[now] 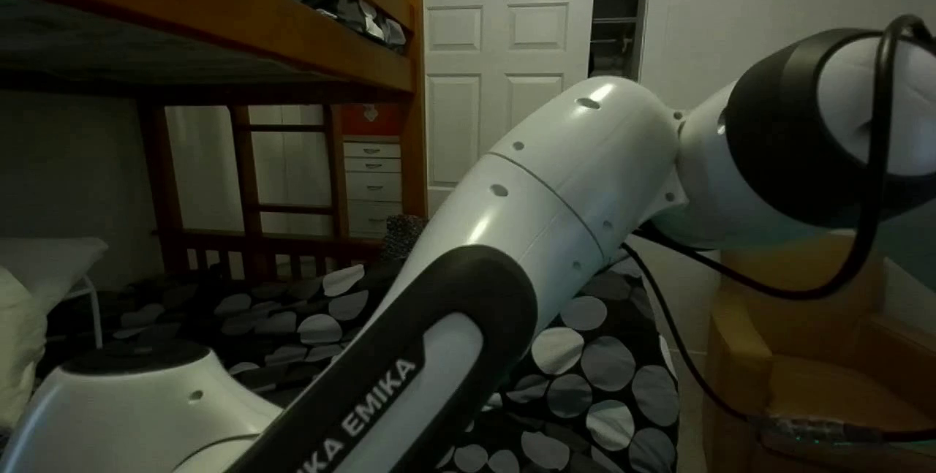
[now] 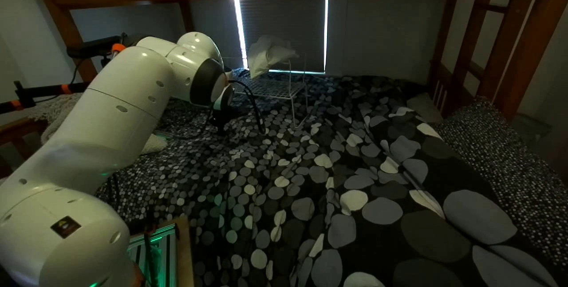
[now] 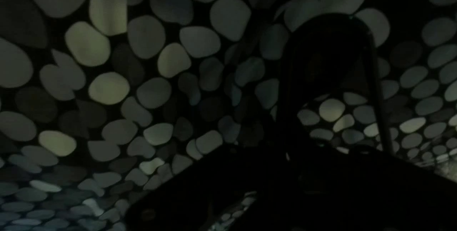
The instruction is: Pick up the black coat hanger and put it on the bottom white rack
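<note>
Spindly white rack (image 2: 277, 92) of open wirework

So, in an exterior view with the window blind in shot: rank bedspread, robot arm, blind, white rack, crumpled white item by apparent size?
1. Bedspread
2. Robot arm, close up, so it looms
3. Blind and white rack: outlines too alike to rank
4. Crumpled white item

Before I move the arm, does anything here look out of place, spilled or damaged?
The white wire rack looks out of place: in an exterior view it stands on the spotted bedding, an unusual spot, with a crumpled white item at its top. I see no spill or damage, but the wrist view is dark.
</note>
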`<state>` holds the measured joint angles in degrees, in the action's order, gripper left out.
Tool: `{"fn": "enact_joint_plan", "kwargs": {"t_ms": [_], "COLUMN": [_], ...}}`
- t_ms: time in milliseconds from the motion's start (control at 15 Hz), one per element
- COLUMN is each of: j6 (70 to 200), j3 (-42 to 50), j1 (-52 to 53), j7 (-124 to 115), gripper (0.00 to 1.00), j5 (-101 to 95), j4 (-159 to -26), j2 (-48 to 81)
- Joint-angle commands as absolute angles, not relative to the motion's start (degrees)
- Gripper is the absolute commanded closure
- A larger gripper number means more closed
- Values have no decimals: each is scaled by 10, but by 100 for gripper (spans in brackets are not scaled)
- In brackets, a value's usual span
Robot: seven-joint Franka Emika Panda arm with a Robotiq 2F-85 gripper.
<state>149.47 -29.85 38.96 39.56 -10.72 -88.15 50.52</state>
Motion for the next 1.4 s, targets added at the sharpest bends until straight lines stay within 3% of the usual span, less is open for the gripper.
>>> {"fn": "enact_joint_plan", "kwargs": {"t_ms": [0,533,600,667,733,1333], "j6": [1581,1732,1694,1711,1719,1565], "j3": [-286,-265,-259,-261,-262,-222], "j1": [366,301,322,311,303,327], "j7": [302,99,127,117,111,20], "gripper": [97,97,88,88,97,97], "j5": [-86,-59,-88,-83,-80,-53], "j4": [-1005,-1224,-1140,-1167,-1185,-1006], "j2": [406,247,305,289,277,341]}}
